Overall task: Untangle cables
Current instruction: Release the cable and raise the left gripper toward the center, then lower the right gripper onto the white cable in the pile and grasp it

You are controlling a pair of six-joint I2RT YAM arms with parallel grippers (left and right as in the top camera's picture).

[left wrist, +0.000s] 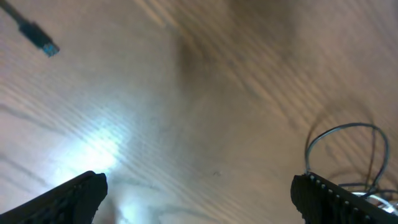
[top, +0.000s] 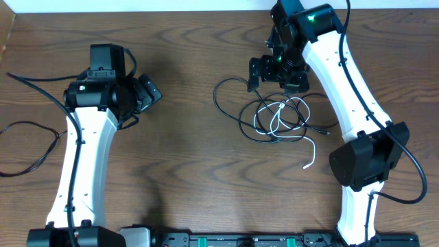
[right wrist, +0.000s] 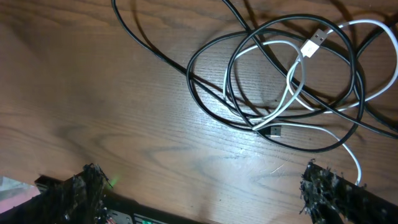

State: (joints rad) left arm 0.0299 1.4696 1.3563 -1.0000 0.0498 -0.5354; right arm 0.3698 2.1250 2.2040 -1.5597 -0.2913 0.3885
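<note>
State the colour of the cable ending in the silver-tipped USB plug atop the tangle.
White; the thin white cable shows clearest in the right wrist view.

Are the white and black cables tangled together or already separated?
Tangled. In the right wrist view the white cable loops through the coils of the black cable and crosses it several times.

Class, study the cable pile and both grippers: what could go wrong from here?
The white cable weaves through loops of the black cable, so pulling one might tighten the tangle. The open right gripper could pinch both where they cross. The left gripper is away from the pile, so the bundle may simply drag.
</note>
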